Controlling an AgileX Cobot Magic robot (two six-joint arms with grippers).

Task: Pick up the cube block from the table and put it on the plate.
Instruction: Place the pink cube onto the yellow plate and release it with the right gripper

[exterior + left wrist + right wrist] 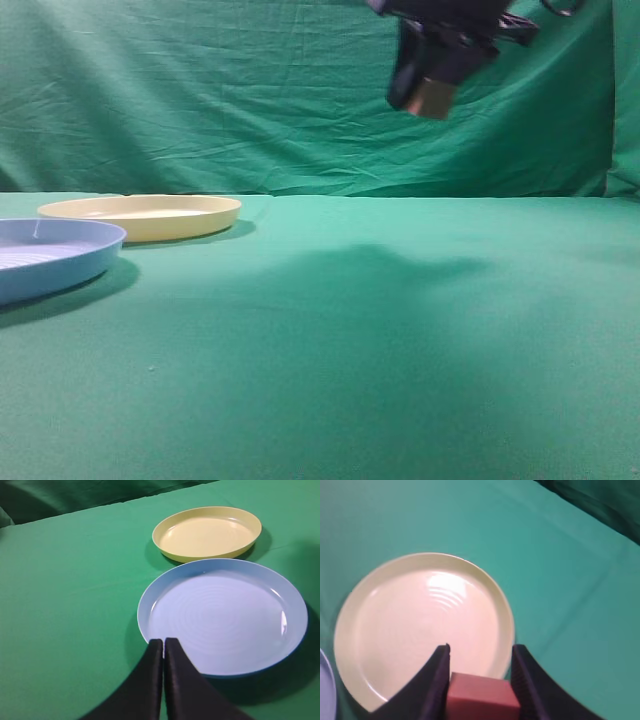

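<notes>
My right gripper [479,672] grasps the cube block [481,697] to the right of the plate [395,630]; my left gripper [163,647] is clenched.

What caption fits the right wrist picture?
Right gripper holds the cube block to the right of the plate, over the green table.

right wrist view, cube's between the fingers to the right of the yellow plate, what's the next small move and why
Probably lower the right gripper toward the plate before opening. The cube block sits clamped between its fingers, and the exterior view shows that arm high above the table, so letting go now would likely make the cube bounce on the table. The plate lies to the left of the fingers; moving toward its middle should help.
</notes>
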